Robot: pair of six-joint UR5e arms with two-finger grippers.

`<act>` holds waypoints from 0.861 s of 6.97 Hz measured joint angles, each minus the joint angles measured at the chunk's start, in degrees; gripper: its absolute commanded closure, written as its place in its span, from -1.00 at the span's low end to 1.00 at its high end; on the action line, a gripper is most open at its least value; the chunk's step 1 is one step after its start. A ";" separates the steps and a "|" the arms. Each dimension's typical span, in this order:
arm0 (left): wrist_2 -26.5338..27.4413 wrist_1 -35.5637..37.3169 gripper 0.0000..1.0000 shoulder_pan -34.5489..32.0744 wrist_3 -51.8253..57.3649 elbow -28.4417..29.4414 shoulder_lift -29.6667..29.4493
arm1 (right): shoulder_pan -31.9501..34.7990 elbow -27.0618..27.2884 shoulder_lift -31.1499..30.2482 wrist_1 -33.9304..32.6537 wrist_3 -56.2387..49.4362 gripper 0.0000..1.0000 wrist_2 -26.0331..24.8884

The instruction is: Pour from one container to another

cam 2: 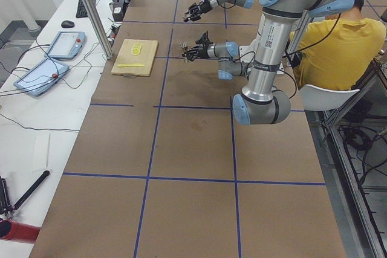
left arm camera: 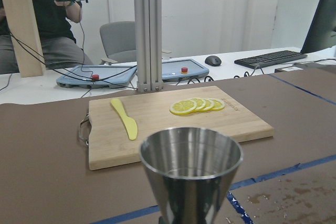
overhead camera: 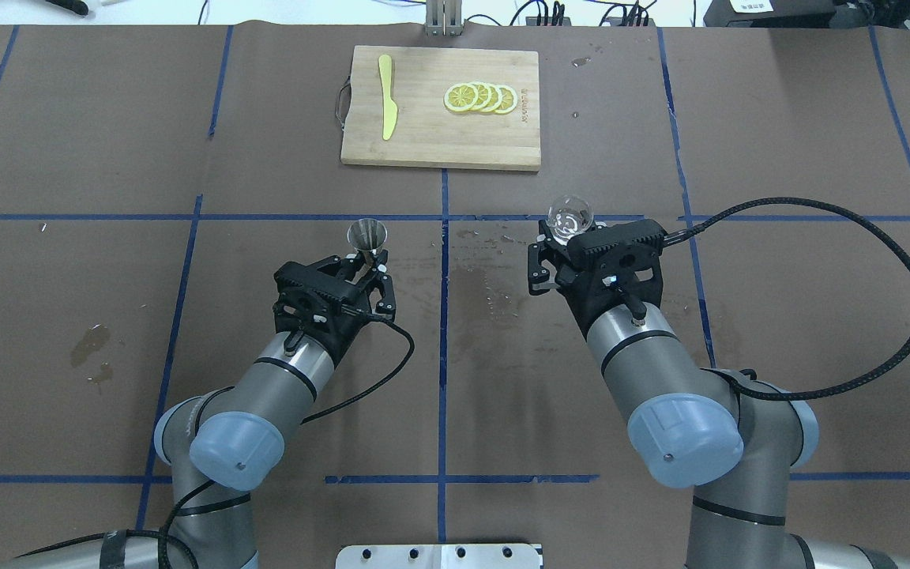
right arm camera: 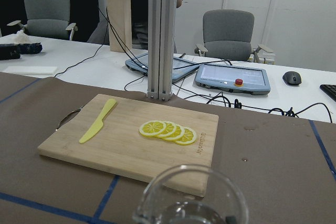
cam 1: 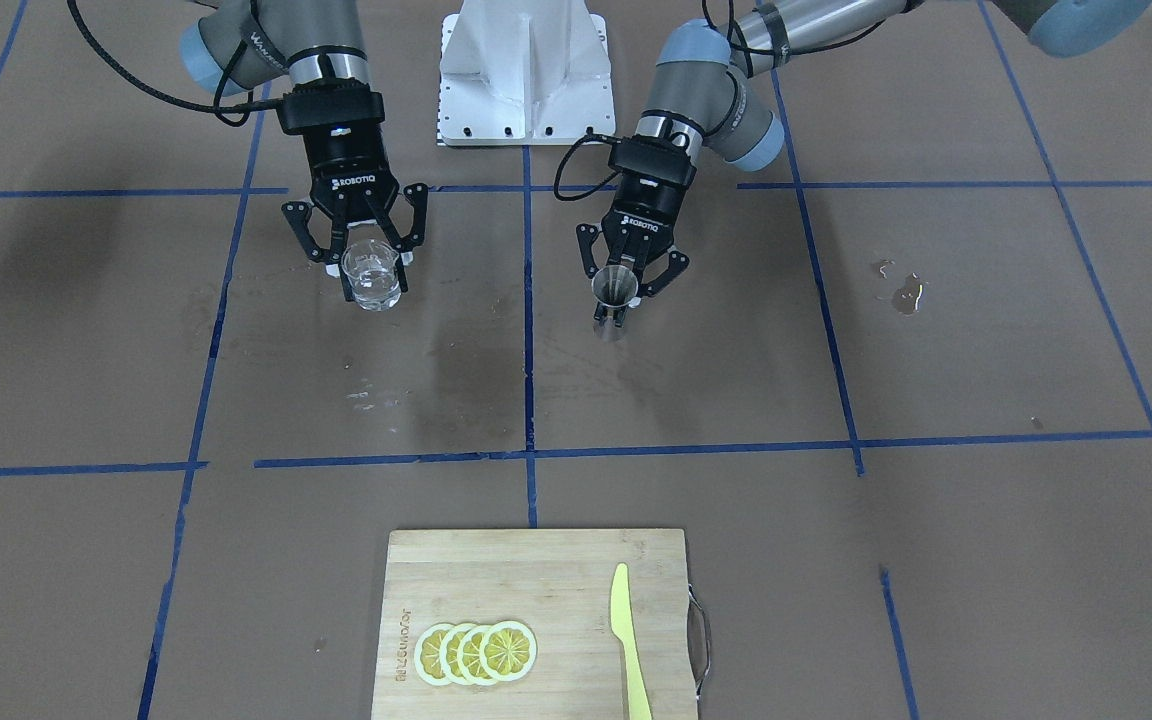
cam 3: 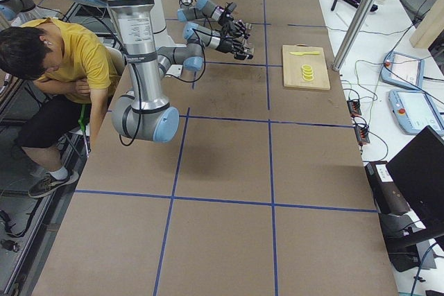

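Observation:
A small steel jigger (cam 1: 613,293) stands upright between the fingers of my left gripper (cam 1: 628,288), which is shut on it. From overhead the jigger (overhead camera: 366,235) sits just left of the centre line, and its open mouth (left arm camera: 190,157) fills the bottom of the left wrist view. My right gripper (cam 1: 372,262) is shut on a clear glass beaker (cam 1: 374,275) holding some clear liquid. The beaker (overhead camera: 570,215) is upright, to the right of the centre line, about level with the jigger. Its rim (right arm camera: 185,173) shows at the bottom of the right wrist view. The two containers are well apart.
A wooden cutting board (overhead camera: 431,134) lies at the far side with several lemon slices (overhead camera: 479,97) and a yellow plastic knife (overhead camera: 386,107). Wet stains (overhead camera: 494,276) mark the paper between the arms, and a small puddle (cam 1: 904,295) lies to the left arm's outer side. A person in yellow (cam 2: 338,46) sits behind the robot.

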 measured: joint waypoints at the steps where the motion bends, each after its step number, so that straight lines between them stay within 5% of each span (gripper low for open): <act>1: -1.29 -0.79 1.00 -0.41 2.55 0.82 -1.76 | 0.02 0.51 0.08 0.00 -0.98 0.98 0.89; 3: -4.46 -4.93 1.00 -0.58 4.20 3.78 -3.72 | 0.07 3.31 0.15 -2.05 -5.46 0.98 3.23; 6: -8.83 -8.56 1.00 -0.61 6.12 6.74 -5.42 | 0.39 5.85 6.02 -15.47 -8.78 0.98 4.63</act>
